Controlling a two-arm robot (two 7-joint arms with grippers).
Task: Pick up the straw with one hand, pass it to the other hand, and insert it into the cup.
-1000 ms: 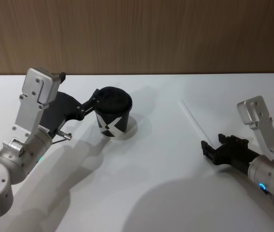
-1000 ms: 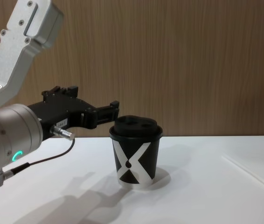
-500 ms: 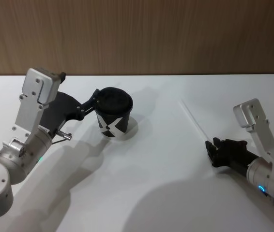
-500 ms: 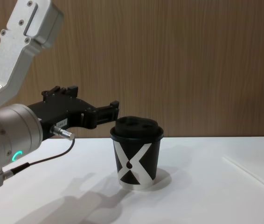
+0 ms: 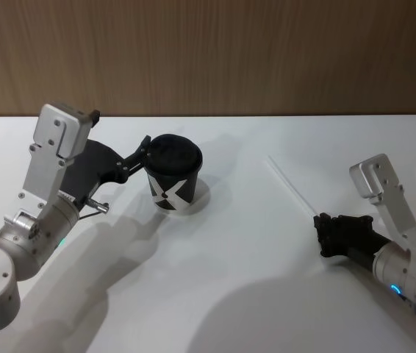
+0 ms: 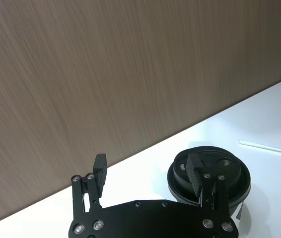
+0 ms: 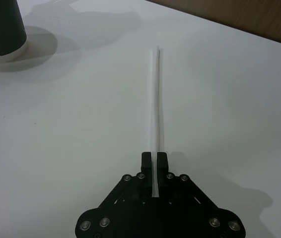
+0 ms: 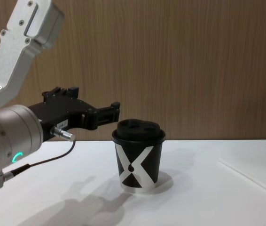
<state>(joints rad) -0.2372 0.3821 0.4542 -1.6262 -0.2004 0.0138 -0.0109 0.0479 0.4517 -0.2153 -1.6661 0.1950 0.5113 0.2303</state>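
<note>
The thin white straw (image 5: 290, 184) lies on the white table (image 5: 237, 250), right of the cup. My right gripper (image 5: 320, 223) is shut on its near end; in the right wrist view the straw (image 7: 158, 104) runs straight out from between the closed fingers (image 7: 161, 161). The black cup (image 5: 173, 175) with a white X and a domed lid stands upright at centre left. My left gripper (image 5: 139, 153) is open, just left of the cup at lid height; in the left wrist view one finger (image 6: 195, 172) shows in front of the lid (image 6: 215, 171).
A wooden wall (image 5: 215, 51) runs behind the table's far edge. A thin black cable (image 8: 39, 162) hangs from my left wrist. Bare table lies between the cup and the straw and in front of both.
My right gripper has turned, drawn slightly back and closed on the straw's near end. The straw's far end has shifted a little left. The left arm has not moved.
</note>
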